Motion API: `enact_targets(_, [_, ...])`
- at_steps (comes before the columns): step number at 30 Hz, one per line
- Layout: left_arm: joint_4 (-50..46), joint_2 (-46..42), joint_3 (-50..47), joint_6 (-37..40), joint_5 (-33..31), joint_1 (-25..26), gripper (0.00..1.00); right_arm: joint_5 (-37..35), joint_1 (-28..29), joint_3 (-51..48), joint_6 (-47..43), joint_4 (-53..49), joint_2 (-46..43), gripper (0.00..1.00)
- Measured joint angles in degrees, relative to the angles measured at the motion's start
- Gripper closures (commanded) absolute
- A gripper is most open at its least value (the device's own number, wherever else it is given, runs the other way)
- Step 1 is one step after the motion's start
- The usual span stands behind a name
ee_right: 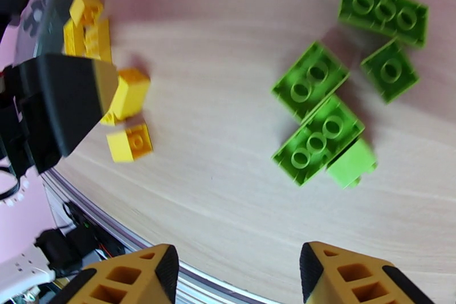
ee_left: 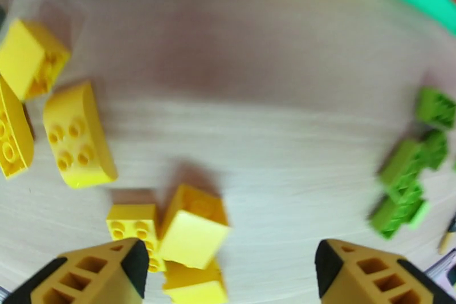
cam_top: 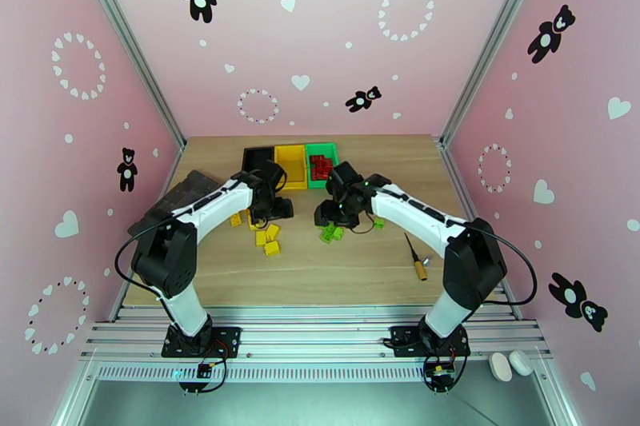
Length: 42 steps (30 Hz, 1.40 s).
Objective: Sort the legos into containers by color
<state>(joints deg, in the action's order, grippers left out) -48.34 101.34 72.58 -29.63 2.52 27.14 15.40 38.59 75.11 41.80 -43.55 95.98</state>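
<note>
- Containers: black bin [cam_top: 256, 157], yellow bin [cam_top: 291, 165], green bin [cam_top: 321, 147] in row, upper centre of table.
- Red bricks [cam_top: 322, 168]: inside green bin.
- Yellow bricks [ee_left: 194, 231]: loose on wood, centre-left.
- Green bricks [ee_right: 318, 138]: loose cluster, centre-right.
- Left gripper [ee_left: 231, 262]: fingers spread, nothing between, over yellow bricks.
- Right gripper [ee_right: 238, 268]: fingers spread, nothing between, near green cluster.
- Screwdriver [cam_top: 415, 256]: right of centre.

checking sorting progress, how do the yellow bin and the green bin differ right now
Contents: the green bin holds a heap of red bricks; the yellow bin shows none that I can make out.
Place: the green bin ends the row on the right; the yellow bin sits in the middle, beside the black bin.
Both are open rectangles of like size.
</note>
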Motion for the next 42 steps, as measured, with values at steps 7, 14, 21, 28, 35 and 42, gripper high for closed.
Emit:
enact_targets(7, [2.05, 1.95, -0.90, 3.74, 0.02, 1.73, 0.27, -1.16, 0.17, -2.99, 1.36, -0.07, -2.54, 0.39])
enact_targets(14, [2.03, 3.28, -0.13, 5.95, -1.75, 2.32, 0.31, -1.99, 0.17, -3.78, 1.77, 0.04, -4.33, 0.39])
enact_targets(21, [2.08, 3.41, -0.15, 6.12, -3.96, 3.04, 0.29, -1.95, 0.17, -5.55, 2.67, 0.79, -4.35, 0.39])
enact_targets(28, [1.77, 1.81, 0.48, 6.78, -5.53, 3.56, 0.25, -1.95, 0.17, -5.62, 2.84, 1.55, -4.35, 0.39])
enact_targets(35, [1.16, 2.69, 2.67, 8.00, -5.95, 3.56, 0.26, -1.79, 0.17, -5.62, 2.82, 1.75, -4.35, 0.40])
enact_targets(42, [1.20, 6.73, 2.16, 8.66, -3.82, 3.56, 0.28, -1.77, 0.17, -5.60, 2.80, 1.75, -4.33, 0.40])
